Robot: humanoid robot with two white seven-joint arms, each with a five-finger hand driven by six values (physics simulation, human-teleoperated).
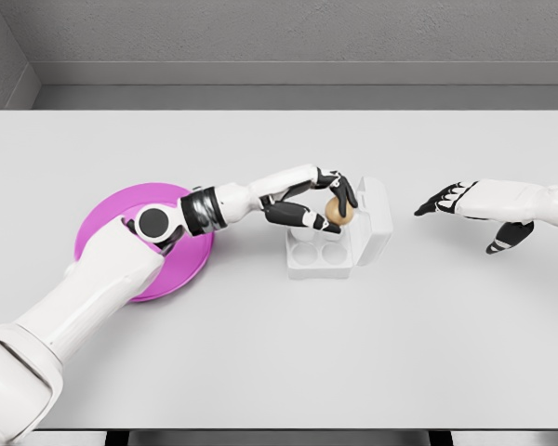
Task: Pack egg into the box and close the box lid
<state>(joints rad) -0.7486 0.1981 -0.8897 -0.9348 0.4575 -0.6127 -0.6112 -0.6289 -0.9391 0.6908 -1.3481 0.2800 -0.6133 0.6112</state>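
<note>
We look down on a wide pale grey table (279,372) set against grey walls, its far edge running straight across the top of the view and its near edge across the bottom. We take the white egg box (339,237) as our landmark: it sits near the table's middle, its lid (374,216) standing open and tilted back on the box's right side, with two empty round cups showing along its front. Our left hand (318,203) hangs over the box's rear cups, fingers pinched on the brown egg (338,212), which is held just above the box and close to the raised lid. To the left of the box lies a magenta plate (112,218), partly hidden under our left forearm. Well to the right of the box our right hand (474,206) hovers over bare table, fingers loosely extended and holding nothing. In front of the box the surface runs open to the near edge.
</note>
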